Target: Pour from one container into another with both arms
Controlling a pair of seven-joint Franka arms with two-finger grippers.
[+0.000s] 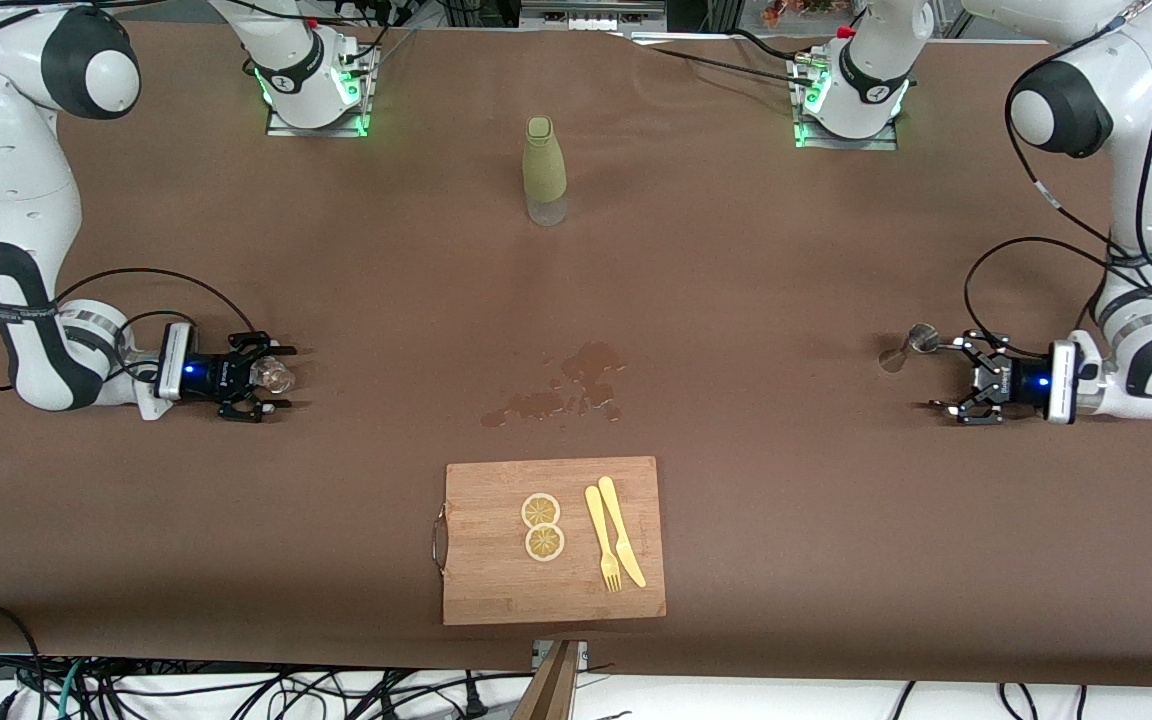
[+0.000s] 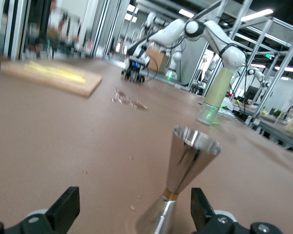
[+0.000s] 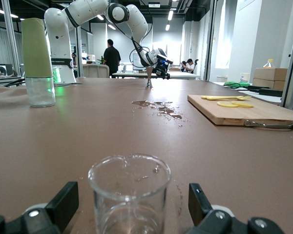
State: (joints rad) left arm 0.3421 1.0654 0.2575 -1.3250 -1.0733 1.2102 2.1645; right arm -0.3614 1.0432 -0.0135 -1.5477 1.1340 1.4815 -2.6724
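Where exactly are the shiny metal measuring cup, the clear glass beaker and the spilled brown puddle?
Shiny metal measuring cup (image 2: 193, 158): left wrist view, upper cone.
Clear glass beaker (image 3: 129, 195): right wrist view, front wall.
Spilled brown puddle (image 1: 591, 365): front view, largest patch.

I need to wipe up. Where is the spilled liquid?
The brown spill lies mid-table in the front view, between the bottle and the cutting board, just farther from the camera than the board.

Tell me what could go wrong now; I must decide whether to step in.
1. The open left gripper flanks the upright metal jigger; a crooked retreat could tip it.
2. The open right gripper brackets the glass beaker; it could drag.
3. The spilled puddle may spread toward the cutting board.
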